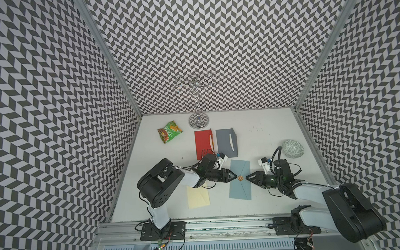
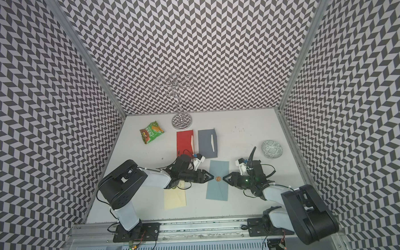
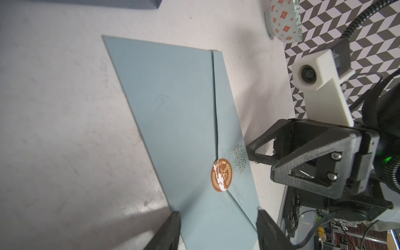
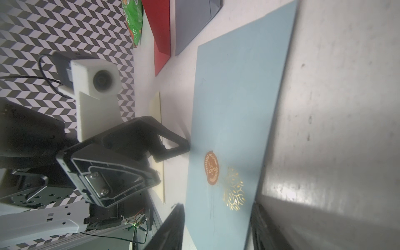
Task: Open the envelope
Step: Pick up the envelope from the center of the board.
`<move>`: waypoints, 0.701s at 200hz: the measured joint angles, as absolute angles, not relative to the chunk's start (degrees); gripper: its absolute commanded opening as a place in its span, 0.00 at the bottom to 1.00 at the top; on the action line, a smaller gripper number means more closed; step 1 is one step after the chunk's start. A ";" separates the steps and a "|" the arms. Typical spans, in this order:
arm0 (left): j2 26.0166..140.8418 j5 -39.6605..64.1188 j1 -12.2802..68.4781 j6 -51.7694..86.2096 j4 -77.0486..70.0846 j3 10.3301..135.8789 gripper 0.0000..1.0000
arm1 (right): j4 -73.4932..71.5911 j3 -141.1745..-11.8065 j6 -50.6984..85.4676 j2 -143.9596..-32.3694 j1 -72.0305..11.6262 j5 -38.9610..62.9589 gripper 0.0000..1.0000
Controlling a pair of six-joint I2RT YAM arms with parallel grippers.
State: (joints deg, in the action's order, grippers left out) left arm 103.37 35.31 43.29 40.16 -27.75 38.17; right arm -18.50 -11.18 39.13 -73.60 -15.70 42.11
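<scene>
The blue envelope [image 1: 240, 186] is laid flat on the worktop [image 1: 275, 131], its flap closed by the orange seal [image 1: 240, 178]. On opposite sides of the seal, the left tool [image 1: 234, 176] and right tool [image 1: 248, 177] are held with jaws apart, nothing clamped.

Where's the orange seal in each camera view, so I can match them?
In a top view: orange seal on blue envelope, between left claw and right claw.
In a top view: orange seal between the claws.
Left wrist: orange seal at flap tip, beside gold leaf print.
Right wrist: orange seal beside that print.
Shared landmark: the blue envelope.
</scene>
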 measured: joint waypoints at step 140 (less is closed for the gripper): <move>103.72 35.33 43.07 40.16 -28.60 38.17 0.59 | -24.51 -8.60 43.00 -69.91 -15.14 43.97 0.46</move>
State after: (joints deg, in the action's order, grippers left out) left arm 103.72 35.33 43.07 40.16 -28.60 38.17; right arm -24.51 -8.60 43.00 -69.91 -15.14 43.97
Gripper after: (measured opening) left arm 0.587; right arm 0.455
